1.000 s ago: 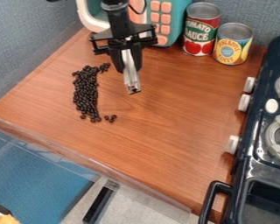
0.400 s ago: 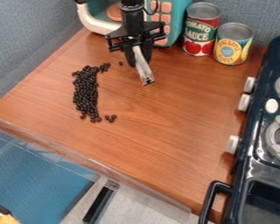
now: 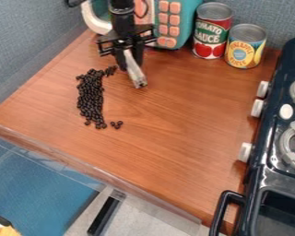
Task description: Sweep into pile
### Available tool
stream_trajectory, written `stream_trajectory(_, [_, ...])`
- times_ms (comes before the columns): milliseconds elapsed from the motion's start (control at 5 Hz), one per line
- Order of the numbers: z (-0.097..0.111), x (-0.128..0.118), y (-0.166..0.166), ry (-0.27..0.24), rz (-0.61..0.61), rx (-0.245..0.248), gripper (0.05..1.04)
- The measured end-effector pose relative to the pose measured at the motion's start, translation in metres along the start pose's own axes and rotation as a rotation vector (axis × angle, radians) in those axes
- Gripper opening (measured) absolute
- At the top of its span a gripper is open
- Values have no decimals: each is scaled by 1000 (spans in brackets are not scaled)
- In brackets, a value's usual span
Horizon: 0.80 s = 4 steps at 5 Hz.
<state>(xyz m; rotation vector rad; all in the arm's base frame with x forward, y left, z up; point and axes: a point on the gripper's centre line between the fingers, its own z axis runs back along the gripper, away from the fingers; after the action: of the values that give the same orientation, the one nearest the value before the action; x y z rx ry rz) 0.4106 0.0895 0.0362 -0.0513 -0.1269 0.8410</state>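
The black gripper (image 3: 130, 60) hangs over the back left of the wooden counter, up and to the right of the beans. It is shut on a pale, narrow tool (image 3: 135, 73) that slants down with its tip toward the counter. The black beans (image 3: 90, 99) lie in a long vertical band on the left side, with a short arm of beans bending right at its top. A few loose beans (image 3: 116, 124) sit just right of the band's lower end. The tool and the beans are apart.
A teal toy microwave (image 3: 185, 23) stands behind the gripper. Right of it are a tomato sauce can (image 3: 212, 32) and a yellow-labelled can (image 3: 245, 48). A dark toy stove (image 3: 273, 170) lines the right side. The counter (image 3: 174, 138) ends at a clear-edged front border.
The gripper and its tool first went right and a little back, then came back left, nearer the top of the bean band. The beans look unmoved.
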Motion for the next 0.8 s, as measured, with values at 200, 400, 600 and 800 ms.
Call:
stream_trajectory(200, [-2,4,10,3,19,11,359])
stream_trajectory(400, [-8,1,21,25,21,21,359])
stream_trajectory(600, [-6,-3,24,34,-1,4,359])
stream_trajectory(800, [7,-9,8,17,-45,-45,359])
